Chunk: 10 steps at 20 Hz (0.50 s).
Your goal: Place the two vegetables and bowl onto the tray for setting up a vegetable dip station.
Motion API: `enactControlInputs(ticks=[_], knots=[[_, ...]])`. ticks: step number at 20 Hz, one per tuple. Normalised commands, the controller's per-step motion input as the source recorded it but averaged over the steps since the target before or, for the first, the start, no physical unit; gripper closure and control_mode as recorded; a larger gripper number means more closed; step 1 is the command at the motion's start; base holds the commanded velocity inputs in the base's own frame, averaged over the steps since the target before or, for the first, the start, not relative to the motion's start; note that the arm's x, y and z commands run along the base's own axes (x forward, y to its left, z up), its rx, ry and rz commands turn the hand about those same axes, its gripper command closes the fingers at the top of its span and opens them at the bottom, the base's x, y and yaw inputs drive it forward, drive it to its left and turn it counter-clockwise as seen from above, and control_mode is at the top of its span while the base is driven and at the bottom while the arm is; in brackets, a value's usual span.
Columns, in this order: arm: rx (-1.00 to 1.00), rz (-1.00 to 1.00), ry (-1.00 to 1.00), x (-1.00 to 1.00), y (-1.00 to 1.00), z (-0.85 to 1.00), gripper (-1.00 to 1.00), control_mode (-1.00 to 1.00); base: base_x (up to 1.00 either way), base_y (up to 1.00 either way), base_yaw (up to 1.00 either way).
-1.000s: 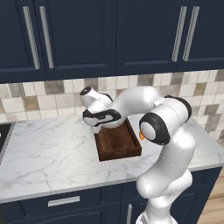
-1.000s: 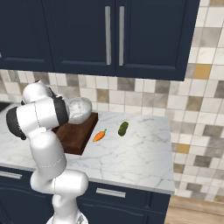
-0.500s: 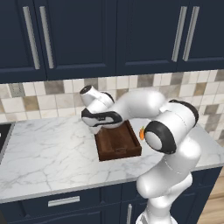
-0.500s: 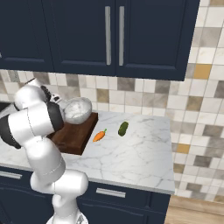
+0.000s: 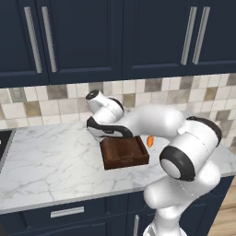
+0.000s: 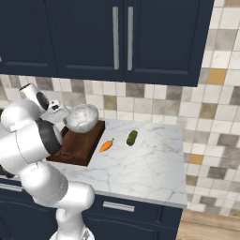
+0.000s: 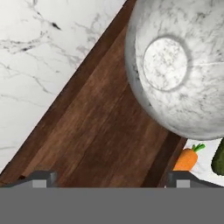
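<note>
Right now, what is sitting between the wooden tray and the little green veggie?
The carrot lies on the counter between the tray and the green vegetable, just off the tray's edge, as the right base view shows.

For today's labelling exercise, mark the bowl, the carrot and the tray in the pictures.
bowl [image 6: 81, 117]: right base view, on its pale inner hollow.
carrot [image 6: 106, 146]: right base view, on the orange body.
tray [image 5: 125, 153]: left base view, on its bare wooden floor.

The white arm reaches over the tray [image 5: 125, 154] on the marble counter [image 5: 50, 161], carrot [image 5: 150, 141] just beside it.
</note>
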Motion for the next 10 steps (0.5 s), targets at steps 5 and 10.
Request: enactControlInputs(ticks=[5,10], knots=[[0.09,-0.25,-0.09,-0.32,-0.15,0.27,-1.00,-1.00,0.00,0.00,0.00],[0.07,-0.31,-0.05,-0.27,-0.19,0.30,-1.00,-1.00,0.00,0.00,0.00]])
